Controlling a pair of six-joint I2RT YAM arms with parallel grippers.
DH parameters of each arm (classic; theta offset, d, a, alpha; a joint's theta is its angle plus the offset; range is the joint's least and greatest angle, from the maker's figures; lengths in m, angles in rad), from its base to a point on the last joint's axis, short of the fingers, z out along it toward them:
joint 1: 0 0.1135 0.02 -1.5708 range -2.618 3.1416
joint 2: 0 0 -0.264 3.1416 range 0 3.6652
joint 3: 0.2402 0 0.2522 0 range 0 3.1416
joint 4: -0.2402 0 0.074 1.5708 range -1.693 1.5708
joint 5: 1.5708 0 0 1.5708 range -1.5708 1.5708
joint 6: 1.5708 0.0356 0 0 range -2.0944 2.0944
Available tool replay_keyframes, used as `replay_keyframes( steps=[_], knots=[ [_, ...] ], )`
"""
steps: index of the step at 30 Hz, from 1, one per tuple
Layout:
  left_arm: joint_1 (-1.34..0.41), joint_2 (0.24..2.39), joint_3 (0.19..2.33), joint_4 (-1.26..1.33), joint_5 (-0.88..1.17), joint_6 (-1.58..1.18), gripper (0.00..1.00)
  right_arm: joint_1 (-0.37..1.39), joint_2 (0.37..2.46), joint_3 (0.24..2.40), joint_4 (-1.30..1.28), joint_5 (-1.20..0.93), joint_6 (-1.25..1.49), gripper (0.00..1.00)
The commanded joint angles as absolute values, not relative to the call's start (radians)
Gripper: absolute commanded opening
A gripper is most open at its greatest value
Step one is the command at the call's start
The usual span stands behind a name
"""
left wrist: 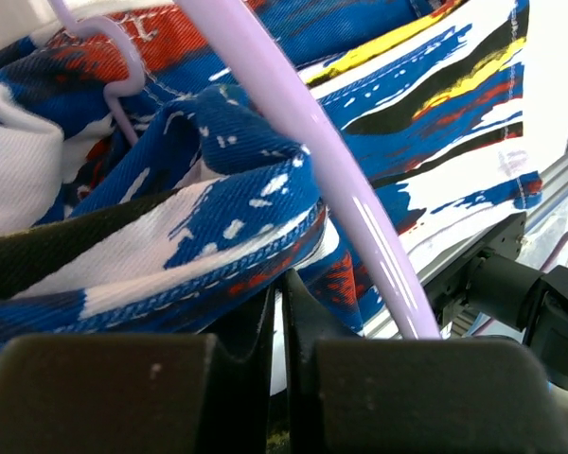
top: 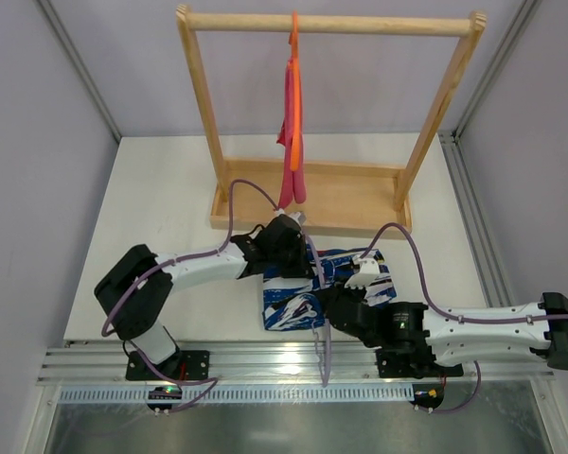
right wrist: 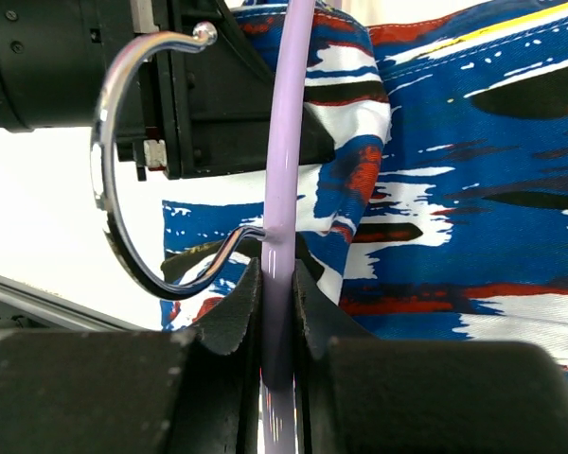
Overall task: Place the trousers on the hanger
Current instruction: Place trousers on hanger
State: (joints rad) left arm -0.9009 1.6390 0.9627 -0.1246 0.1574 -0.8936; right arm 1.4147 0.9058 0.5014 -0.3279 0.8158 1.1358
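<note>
The long soft trousers with a busy royal blue, white, red and black print (top: 289,307) lie spread on the white worktop (top: 170,189), between the two arms and just in front of the wooden rack (top: 331,24). An orange hanger (top: 294,38) with plain pink cloth (top: 292,142) hangs from that rack and has no part in this job.

The right claw (right wrist: 276,284) is narrow and clamped on the thin pale lilac hanger (right wrist: 286,142), at the neck where its silver metal hook (right wrist: 98,161) comes out. Gripping there likely holds the hanger firm and tipped over the cloth, leaving its long bar free for fabric to pass over.

The left claw (left wrist: 276,303) is closed, its jaws nearly touching. A bunched fold of the trousers' stitched hem sits right at the tips, so it appears to be pinching the cloth. The lilac bar sweeps across just above that fold, touching or almost touching the fabric. My reading is that the left arm has gathered an edge to feed it past the bar while the right arm steadies the hanger.

The trousers are not yet draped over the hanger. Most of the garment rests flat on the worktop, so the task looks to be in its early to middle part.
</note>
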Motion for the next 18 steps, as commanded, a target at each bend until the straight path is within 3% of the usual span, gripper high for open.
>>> replay_keyframes(
  steps=[1,2,6,18],
  knots=[
    [-0.905,1.588,1.041,-0.220,0.134,-0.890,0.07,1.427,0.887,0.529,-0.274,0.857,1.164,0.04],
    [-0.905,1.577,1.063,-0.265,0.088,-0.887,0.12,1.427,0.878,0.522,-0.279,0.862,1.186,0.04],
    [-0.904,1.537,1.123,-0.432,0.009,-0.888,0.17,1.428,0.830,0.494,-0.294,0.868,1.201,0.04],
    [-0.893,1.533,1.140,-0.541,-0.040,-0.927,0.12,1.430,0.857,0.548,-0.348,0.905,1.222,0.04]
  ],
)
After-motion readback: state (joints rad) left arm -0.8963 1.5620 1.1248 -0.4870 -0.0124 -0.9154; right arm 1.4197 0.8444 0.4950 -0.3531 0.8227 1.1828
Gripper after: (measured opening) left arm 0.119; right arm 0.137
